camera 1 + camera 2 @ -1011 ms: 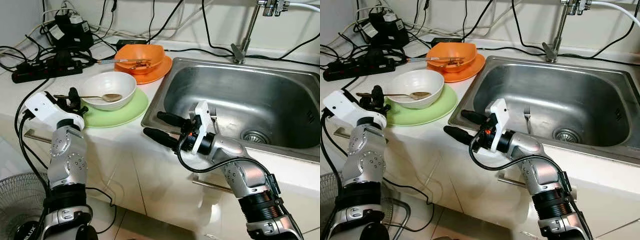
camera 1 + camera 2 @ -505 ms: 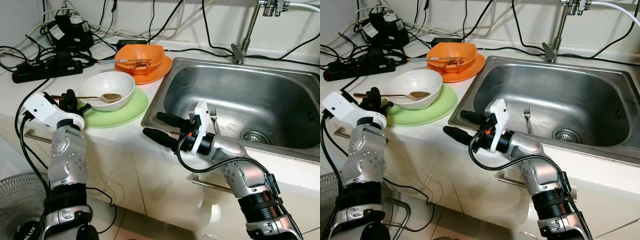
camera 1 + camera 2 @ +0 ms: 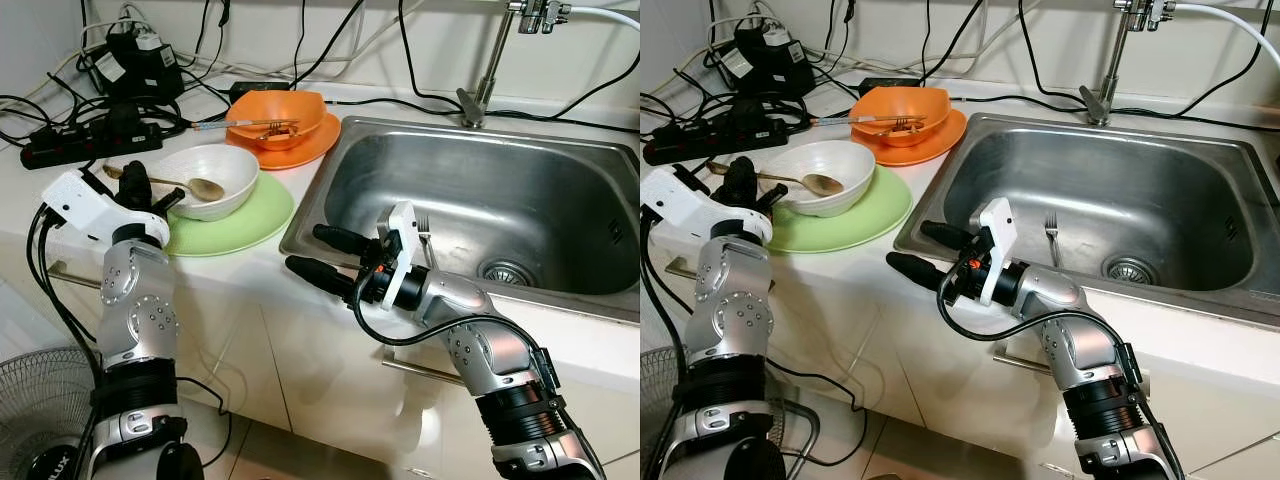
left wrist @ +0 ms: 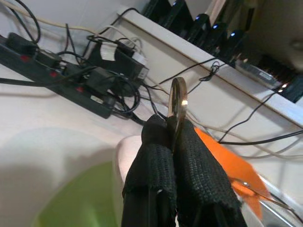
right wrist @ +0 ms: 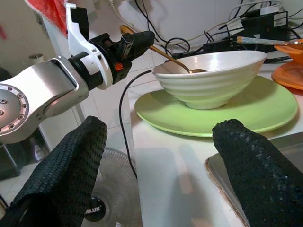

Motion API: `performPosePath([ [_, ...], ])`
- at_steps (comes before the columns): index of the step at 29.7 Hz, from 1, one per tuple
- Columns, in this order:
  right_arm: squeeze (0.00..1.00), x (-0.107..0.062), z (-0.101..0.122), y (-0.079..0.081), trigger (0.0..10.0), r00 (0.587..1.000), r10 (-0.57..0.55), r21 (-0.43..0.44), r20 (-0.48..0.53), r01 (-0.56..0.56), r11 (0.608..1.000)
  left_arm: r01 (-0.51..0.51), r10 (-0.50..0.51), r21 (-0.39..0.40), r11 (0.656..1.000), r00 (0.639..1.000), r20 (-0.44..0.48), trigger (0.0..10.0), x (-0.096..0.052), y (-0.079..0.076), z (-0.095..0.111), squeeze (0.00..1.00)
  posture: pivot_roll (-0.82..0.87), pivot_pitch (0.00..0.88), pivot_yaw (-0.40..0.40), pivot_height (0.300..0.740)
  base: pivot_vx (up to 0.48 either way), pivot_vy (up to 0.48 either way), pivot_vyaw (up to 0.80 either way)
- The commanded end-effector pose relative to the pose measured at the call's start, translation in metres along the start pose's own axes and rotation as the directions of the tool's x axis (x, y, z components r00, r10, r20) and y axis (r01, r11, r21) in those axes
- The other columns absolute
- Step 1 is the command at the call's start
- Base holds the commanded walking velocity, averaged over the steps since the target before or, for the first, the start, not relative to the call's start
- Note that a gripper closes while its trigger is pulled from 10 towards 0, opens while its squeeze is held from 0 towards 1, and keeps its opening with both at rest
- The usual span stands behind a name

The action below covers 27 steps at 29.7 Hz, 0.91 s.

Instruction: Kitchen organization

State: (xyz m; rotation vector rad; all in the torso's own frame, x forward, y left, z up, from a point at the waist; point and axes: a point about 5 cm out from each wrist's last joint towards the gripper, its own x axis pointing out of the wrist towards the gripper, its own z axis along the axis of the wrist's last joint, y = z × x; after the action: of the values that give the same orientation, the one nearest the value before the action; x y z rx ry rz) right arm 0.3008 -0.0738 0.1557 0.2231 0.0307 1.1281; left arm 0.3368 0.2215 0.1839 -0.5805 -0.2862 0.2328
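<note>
2 head eyes downward, wrist cameras along fingers (image 5: 66,165).

White table (image 3: 250,262) carries: green plate (image 3: 255,215), orange plate (image 3: 318,140) behind it, black power strip (image 3: 75,148) with tangled cables (image 3: 60,105) at far left. Steel sink (image 3: 480,200) set in at right.

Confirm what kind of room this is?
Most likely a home kitchen: a stainless sink with a tap set in a white counter, and used bowls on plates, white bowl and orange bowl.
</note>
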Motion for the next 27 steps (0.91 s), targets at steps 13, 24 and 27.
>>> performPosePath([
  [13,0.0,-0.001,-0.001,-0.002,10.0,1.0,-0.026,0.004,0.006,0.026,1.0,0.143,-0.135,-0.165,0.976,0.989,0.063,0.0,-0.003,-0.02,0.008,0.0,-0.04,0.0,0.084,0.74,0.0,0.0,0.0],
  [24,0.0,-0.001,0.007,-0.03,10.0,0.962,-0.265,0.098,0.066,0.258,0.961,0.384,-0.354,-0.475,0.792,0.922,0.156,0.0,-0.014,-0.053,0.016,0.0,-0.04,0.0,0.081,0.74,0.0,0.0,0.0],
  [27,0.0,-0.004,0.018,-0.047,10.0,0.908,-0.396,0.289,0.136,0.346,0.893,0.46,-0.469,-0.562,0.688,0.872,0.14,0.0,-0.024,-0.068,0.009,0.0,-0.04,0.0,0.081,0.74,0.0,0.0,0.0],
])
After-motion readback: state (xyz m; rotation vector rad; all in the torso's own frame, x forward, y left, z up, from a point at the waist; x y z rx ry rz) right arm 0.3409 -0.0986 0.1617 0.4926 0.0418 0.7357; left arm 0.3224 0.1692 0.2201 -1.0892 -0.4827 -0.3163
